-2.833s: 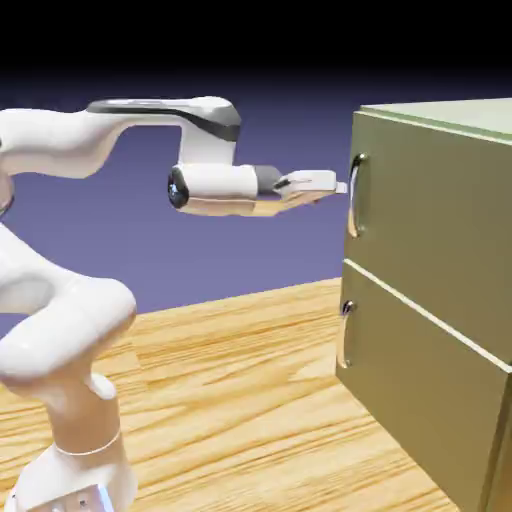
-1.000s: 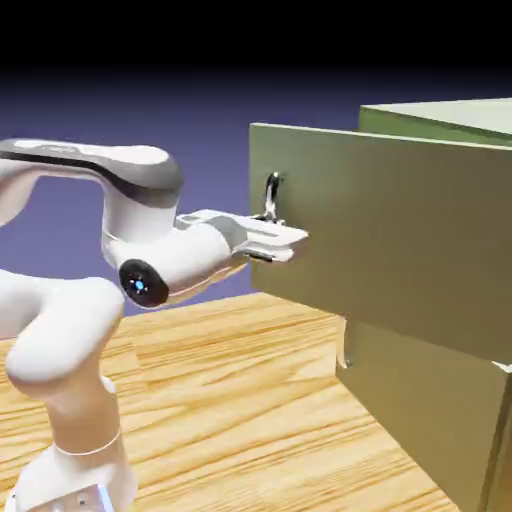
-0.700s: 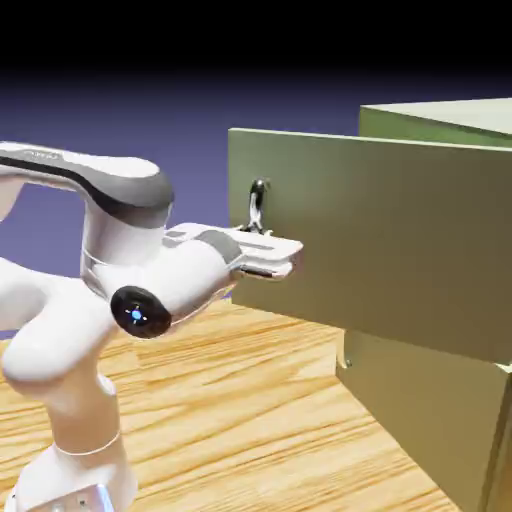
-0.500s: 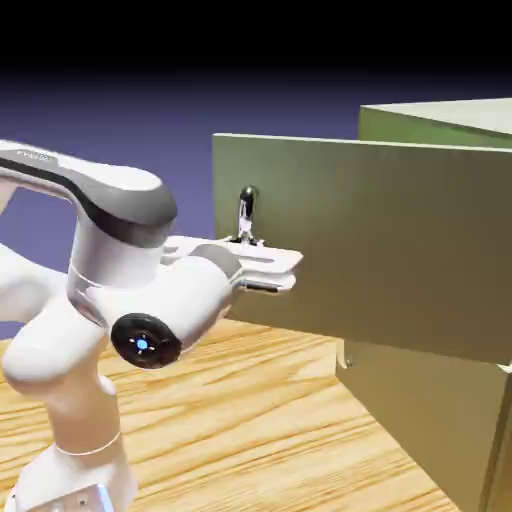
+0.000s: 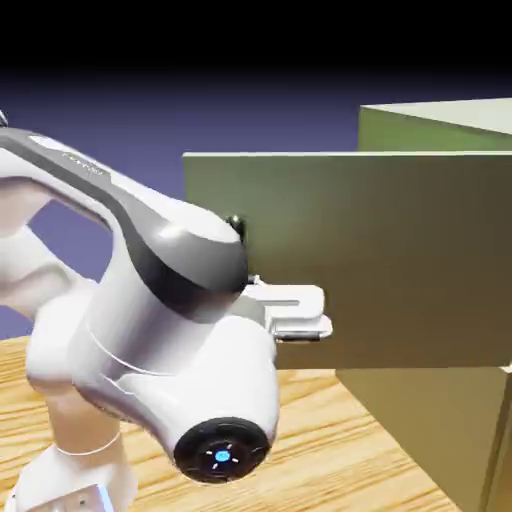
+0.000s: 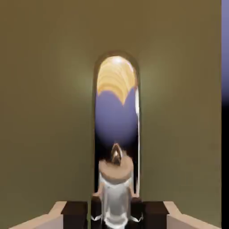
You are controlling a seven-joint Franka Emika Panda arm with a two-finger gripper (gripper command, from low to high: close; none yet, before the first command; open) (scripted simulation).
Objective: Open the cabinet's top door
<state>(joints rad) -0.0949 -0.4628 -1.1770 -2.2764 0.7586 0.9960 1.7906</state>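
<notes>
The olive-green cabinet (image 5: 430, 125) stands at the right of the exterior view. Its top door (image 5: 400, 260) is swung far out, its wide flat face turned toward the camera. My gripper (image 5: 300, 312) is pressed against the door's outer edge region, and only a dark tip of the silver handle (image 5: 237, 227) shows above my forearm. In the hand view the door (image 6: 44, 112) fills the picture. The arched silver handle (image 6: 116, 134) runs up the middle, mirroring wood and blue backdrop. My gripper (image 6: 115, 211) is shut on the handle's lower part, a dark fingertip (image 6: 75, 214) on either side.
The lower olive panel (image 5: 430, 430) stays flush with the cabinet below the open door. A wooden table (image 5: 330, 440) runs under the arm. My bulky white arm (image 5: 170, 330) fills the left and middle foreground, hiding the door's left lower corner.
The top door has swung further open toward the exterior view's left. My arm has pulled back with the handle, its wrist joint now large in the foreground.
</notes>
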